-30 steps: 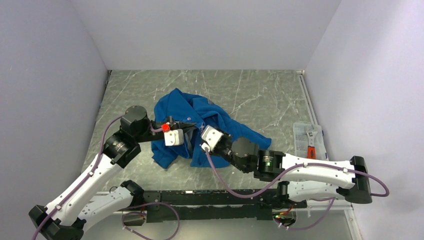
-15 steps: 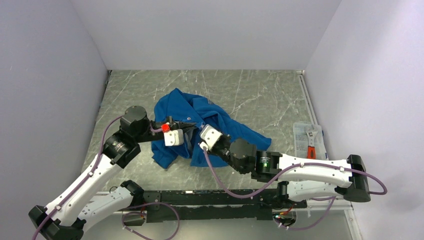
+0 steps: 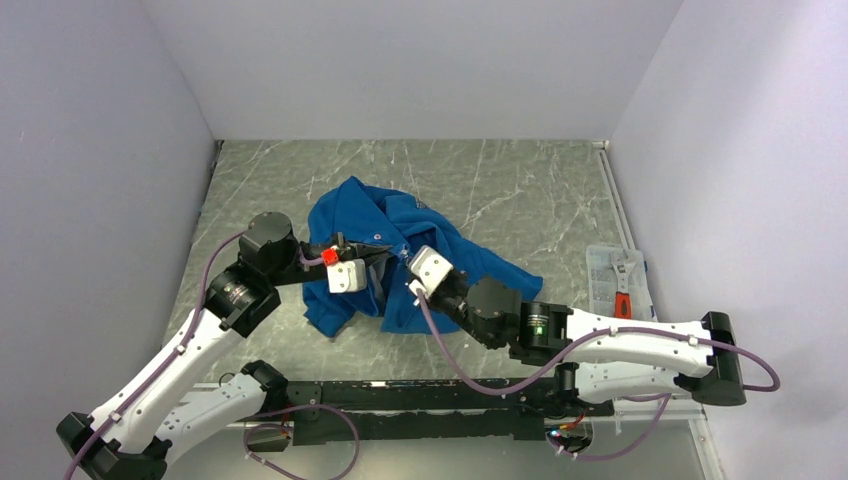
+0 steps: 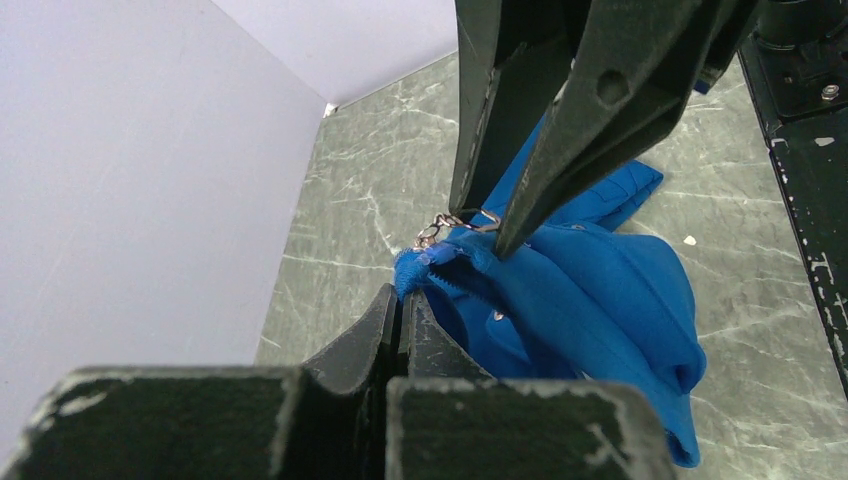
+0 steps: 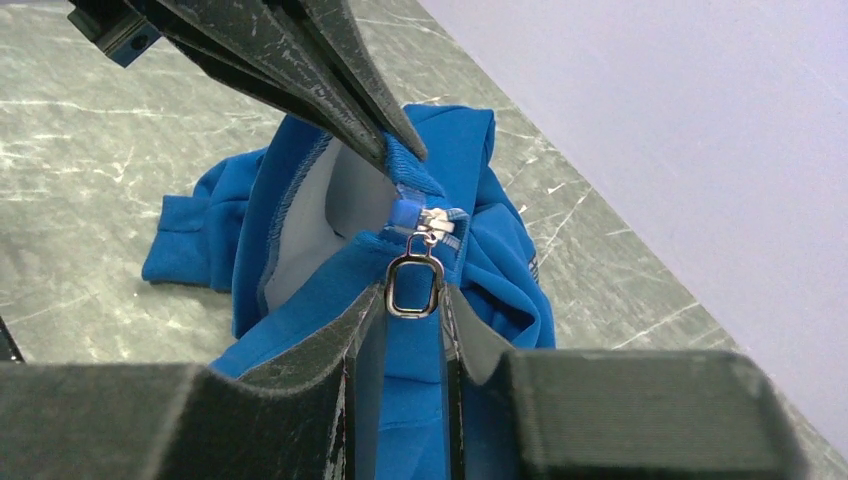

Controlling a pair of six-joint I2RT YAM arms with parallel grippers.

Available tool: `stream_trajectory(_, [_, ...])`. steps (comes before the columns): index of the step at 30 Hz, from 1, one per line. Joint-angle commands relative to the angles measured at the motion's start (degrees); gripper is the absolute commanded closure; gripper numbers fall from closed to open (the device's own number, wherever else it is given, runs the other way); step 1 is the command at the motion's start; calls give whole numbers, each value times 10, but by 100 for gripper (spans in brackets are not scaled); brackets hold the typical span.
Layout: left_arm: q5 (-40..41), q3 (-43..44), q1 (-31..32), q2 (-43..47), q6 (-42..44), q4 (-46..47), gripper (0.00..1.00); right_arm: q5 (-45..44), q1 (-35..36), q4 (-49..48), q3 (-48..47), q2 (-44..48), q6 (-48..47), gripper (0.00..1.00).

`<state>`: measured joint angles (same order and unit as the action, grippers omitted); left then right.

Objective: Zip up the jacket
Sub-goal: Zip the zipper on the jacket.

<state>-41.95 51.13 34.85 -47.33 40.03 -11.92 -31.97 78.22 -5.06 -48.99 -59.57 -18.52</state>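
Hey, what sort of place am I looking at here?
Probably a robot lab test cell: plain white walls box in a marbled table, a left arm and right arm are mounted at its near edge, working a blue jacket, with a clear tool box beside.

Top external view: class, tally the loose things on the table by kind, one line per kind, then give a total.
jacket: 1
clear box: 1
wrench: 1
Total: 3
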Motion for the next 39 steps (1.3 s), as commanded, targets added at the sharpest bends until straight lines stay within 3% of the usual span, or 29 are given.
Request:
stream_trajectory(1, [-9, 24, -2, 10, 8, 14, 100, -12, 4, -7, 1, 30, 19, 76])
stream_trajectory(12, [-20, 26, -2, 11, 20, 6, 100, -13, 3, 1, -5, 23, 23, 86])
stream_trajectory(16, [-29, 23, -2, 14, 33, -1, 100, -4, 2, 10, -19, 28, 36, 77])
stream_trajectory(22, [-33, 23, -2, 16, 35, 2, 100, 23, 0, 37, -34, 26, 64, 75])
stream_trajectory(33, [-35, 29, -2, 21, 39, -5, 100, -15, -1, 1, -28, 8, 53, 57])
stream_trajectory(39, [-36, 29, -2, 22, 42, -3, 100, -12, -2, 3, -28, 9, 40, 74])
